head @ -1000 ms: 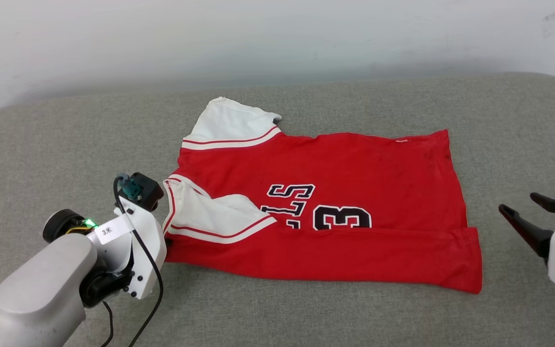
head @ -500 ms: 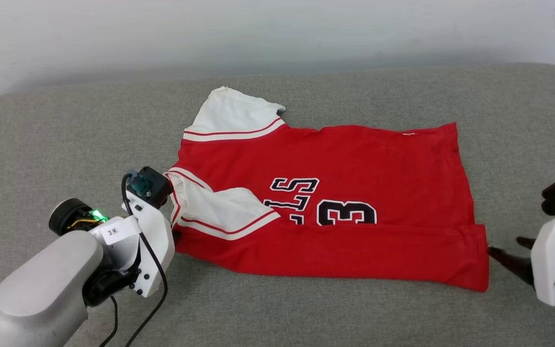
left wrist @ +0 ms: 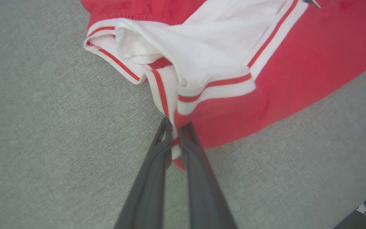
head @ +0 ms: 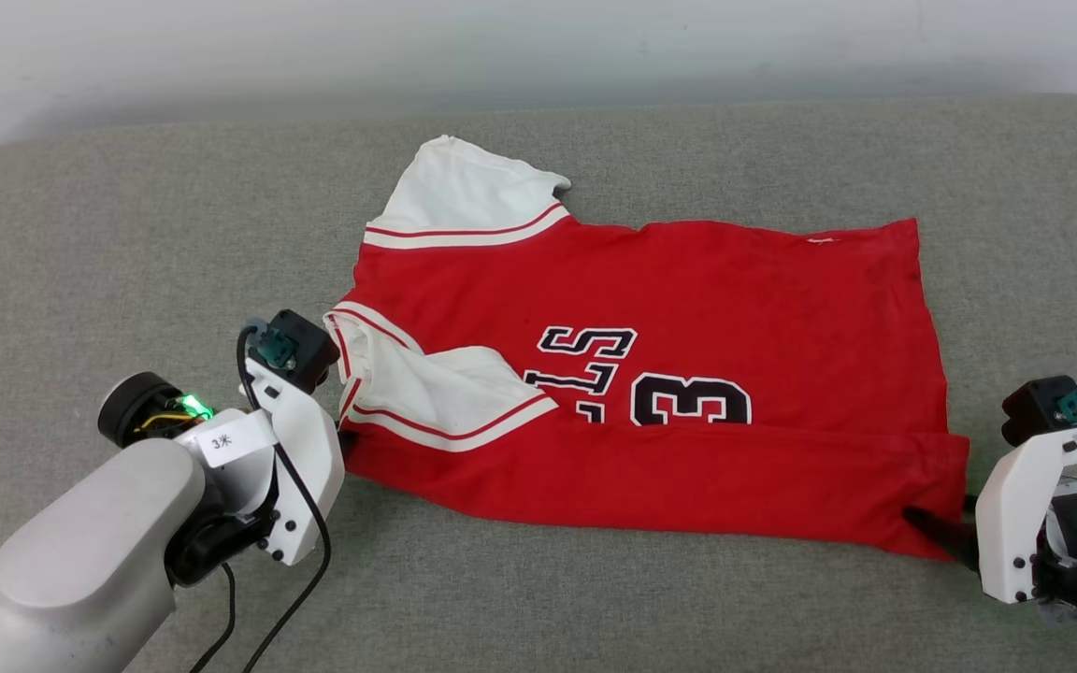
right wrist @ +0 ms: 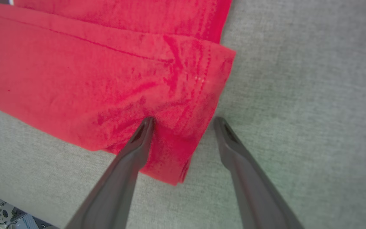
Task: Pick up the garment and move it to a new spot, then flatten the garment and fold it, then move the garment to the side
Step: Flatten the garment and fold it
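Note:
The garment (head: 688, 308) is a red jersey with white sleeves, lying flat on the grey cushion, its near edge folded up over part of the black lettering. My left gripper (left wrist: 175, 127) is shut on the striped trim at the garment's (left wrist: 297, 63) near left corner; in the head view its white wrist (head: 300, 467) hides the fingers. My right gripper (right wrist: 184, 120) is open at the near right corner of the garment (right wrist: 75, 63), one finger resting on the red cloth and the other on the cushion beside it. A dark right fingertip (head: 931, 525) pokes out at that corner.
The grey fabric cushion (head: 127, 234) spreads wide on all sides of the garment, with a pale wall (head: 538, 47) behind its far edge. A black cable (head: 300, 579) hangs from my left wrist down over the cushion's near side.
My right gripper has come in from the right, still open, to the garment's near right corner. The left gripper keeps its hold on the trim. The head camera has shifted.

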